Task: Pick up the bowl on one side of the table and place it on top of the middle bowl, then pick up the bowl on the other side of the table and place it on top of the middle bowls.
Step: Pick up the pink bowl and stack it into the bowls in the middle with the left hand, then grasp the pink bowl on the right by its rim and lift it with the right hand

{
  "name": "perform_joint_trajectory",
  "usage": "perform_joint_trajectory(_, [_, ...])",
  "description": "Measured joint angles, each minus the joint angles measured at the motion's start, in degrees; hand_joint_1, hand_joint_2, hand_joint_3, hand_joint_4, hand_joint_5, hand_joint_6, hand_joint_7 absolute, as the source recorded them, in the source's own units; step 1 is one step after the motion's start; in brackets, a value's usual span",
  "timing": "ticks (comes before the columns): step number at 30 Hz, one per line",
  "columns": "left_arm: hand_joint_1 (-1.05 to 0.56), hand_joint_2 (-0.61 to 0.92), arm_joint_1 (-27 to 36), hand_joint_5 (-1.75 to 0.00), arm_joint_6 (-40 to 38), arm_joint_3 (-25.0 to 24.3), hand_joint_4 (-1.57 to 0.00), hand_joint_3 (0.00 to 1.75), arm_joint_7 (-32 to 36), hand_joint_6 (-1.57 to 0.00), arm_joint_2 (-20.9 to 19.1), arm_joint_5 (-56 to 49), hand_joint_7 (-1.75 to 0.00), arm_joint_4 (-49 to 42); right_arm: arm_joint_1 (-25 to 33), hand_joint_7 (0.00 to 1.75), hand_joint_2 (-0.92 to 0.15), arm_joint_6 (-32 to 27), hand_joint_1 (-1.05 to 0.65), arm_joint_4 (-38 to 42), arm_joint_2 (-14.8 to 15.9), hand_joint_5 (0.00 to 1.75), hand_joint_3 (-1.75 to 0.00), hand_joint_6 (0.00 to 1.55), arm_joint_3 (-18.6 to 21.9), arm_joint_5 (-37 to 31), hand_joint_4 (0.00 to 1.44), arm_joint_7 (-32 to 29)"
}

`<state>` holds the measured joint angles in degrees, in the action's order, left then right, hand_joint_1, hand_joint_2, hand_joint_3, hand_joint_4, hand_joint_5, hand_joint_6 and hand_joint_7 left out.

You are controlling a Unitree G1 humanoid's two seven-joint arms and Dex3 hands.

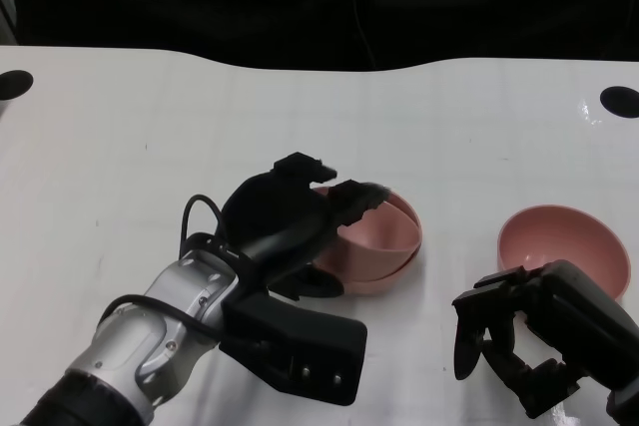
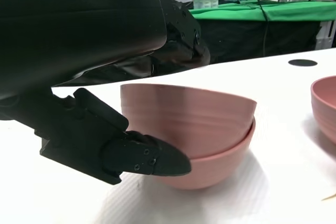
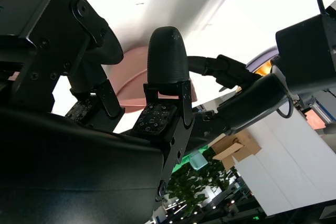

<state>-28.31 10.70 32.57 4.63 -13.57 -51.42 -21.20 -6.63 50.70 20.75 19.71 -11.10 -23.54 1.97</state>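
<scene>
Tabletop (image 1: 150,117): white and wide, the biggest thing I see; two dark round marks sit close to its left and right edges, toward the far side.
Left hand (image 1: 290,221): I have it at the middle stack, fingers curled over the near-left rim of the top bowl. From the left wrist view the thumb lies under the lower bowl's side and the fingers arch over the rim, but they are spread wide, so I read it as having let go of the top bowl.
Right hand (image 1: 519,341): near the tabletop's right front corner, fingers apart, holding nothing, just short of the side bowl.
Middle stack: top bowl (image 2: 189,119) nested in the lower bowl (image 2: 210,169), tilted a little, around the tabletop's centre toward the front.
Side bowl (image 1: 564,244): pink, upright, alone near the right edge.
Handling: I judge these bowls light, stiff and smooth, likely plastic, so they may slide when nudged. The rim, pinched between thumb and fingers, looks the best hold.
In the way: the left hand crowds the stack and should clear before the side bowl comes over.
</scene>
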Motion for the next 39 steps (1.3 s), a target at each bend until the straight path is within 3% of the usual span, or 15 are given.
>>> perform_joint_trajectory(4, [-0.76, 0.92, 0.65, -0.05, -1.24, 0.09, 0.00, 0.44, -1.14, -0.09, -0.58, -0.13, 0.00, 1.57, 0.01, 1.17, -0.12, -0.17, 0.15, -0.02, 0.00, 1.60, -1.60, 0.98, -0.01, 0.00, 1.00, 0.01])
perform_joint_trajectory(11, [-0.76, 0.92, 3.53, -0.04, -1.89, -1.22, -0.01, 0.42, -2.60, -0.10, -2.74, 0.30, -0.01, 7.22, -0.02, 1.17, -0.12, -0.21, 0.14, -0.01, 0.01, 1.60, -1.60, 0.97, -0.06, 0.01, 0.99, 0.01])
perform_joint_trajectory(19, [-0.66, 0.92, 10.39, -0.14, 4.41, -7.61, -0.08, 0.30, 0.99, -0.19, -4.92, 7.18, -0.05, 13.57, -0.21, 1.18, -0.11, 0.03, 0.14, 0.14, 0.03, 1.59, -1.61, 0.98, -0.10, -0.01, 1.00, -0.02])
perform_joint_trajectory(22, [-0.63, 0.92, 13.50, -0.34, 7.75, -10.17, -0.02, 0.31, 1.76, -0.21, -5.50, 10.95, -0.05, 15.84, -0.32, 1.18, -0.11, 0.12, 0.14, 0.19, 0.04, 1.58, -1.61, 0.99, -0.10, -0.02, 1.01, -0.03])
perform_joint_trajectory(23, [-0.60, 0.92, 14.39, -0.50, 8.61, -10.91, -0.01, 0.31, 1.97, -0.23, -5.72, 11.79, -0.07, 16.43, -0.37, 1.17, -0.11, 0.15, 0.15, 0.22, 0.04, 1.58, -1.61, 0.99, -0.11, -0.02, 1.01, -0.04])
perform_joint_trajectory(25, [-0.58, 0.92, 16.57, -0.62, 10.78, -12.48, 0.00, 0.31, 2.25, -0.25, -6.35, 13.45, -0.08, 18.06, -0.42, 1.17, -0.10, 0.29, 0.16, 0.32, 0.07, 1.57, -1.61, 0.99, -0.10, 0.00, 1.01, -0.06])
perform_joint_trajectory(26, [-0.51, 0.92, 17.43, -0.79, 11.86, -13.16, -0.01, 0.27, 2.38, -0.28, -6.66, 13.92, -0.10, 18.63, -0.48, 1.17, -0.10, 0.36, 0.16, 0.39, 0.04, 1.57, -1.61, 0.99, -0.14, -0.01, 1.01, -0.06])
perform_joint_trajectory(29, [-0.44, 0.92, 19.67, -0.93, 14.83, -15.00, -0.05, 0.25, 2.50, -0.34, -7.65, 15.54, -0.13, 20.01, -0.49, 1.18, -0.11, 0.64, 0.16, 0.54, 0.05, 1.57, -1.61, 0.99, -0.13, -0.01, 1.01, -0.08])
perform_joint_trajectory(31, [-0.33, 0.92, 21.56, -1.02, 17.27, -16.61, -0.17, 0.22, 2.44, -0.47, -8.39, 18.09, -0.21, 20.48, -0.61, 1.17, -0.11, 0.68, 0.15, 0.54, 0.02, 1.58, -1.61, 0.98, -0.15, -0.04, 1.01, -0.09])
perform_joint_trajectory(32, [-0.29, 0.92, 22.76, -1.08, 18.65, -17.44, -0.22, 0.20, 2.41, -0.50, -8.90, 19.50, -0.33, 20.71, -0.61, 1.17, -0.11, 0.65, 0.14, 0.54, 0.02, 1.57, -1.60, 0.98, -0.14, -0.07, 1.01, -0.10])
perform_joint_trajectory(35, [-0.17, 0.92, 26.16, -1.19, 23.37, -19.61, -0.38, 0.19, 2.39, -0.39, -10.26, 22.59, -0.98, 20.80, -0.53, 1.16, -0.13, 0.38, 0.15, 0.50, 0.03, 1.58, -1.59, 0.98, -0.13, 0.05, 1.00, -0.07])
perform_joint_trajectory(39, [-0.14, 0.92, 28.62, -1.21, 27.33, -21.49, -0.43, 0.20, 2.39, -0.36, -10.78, 24.37, -1.12, 20.26, -0.54, 1.15, -0.14, 0.03, 0.15, 0.49, 0.02, 1.59, -1.58, 0.98, -0.13, 0.43, 0.99, -0.05])
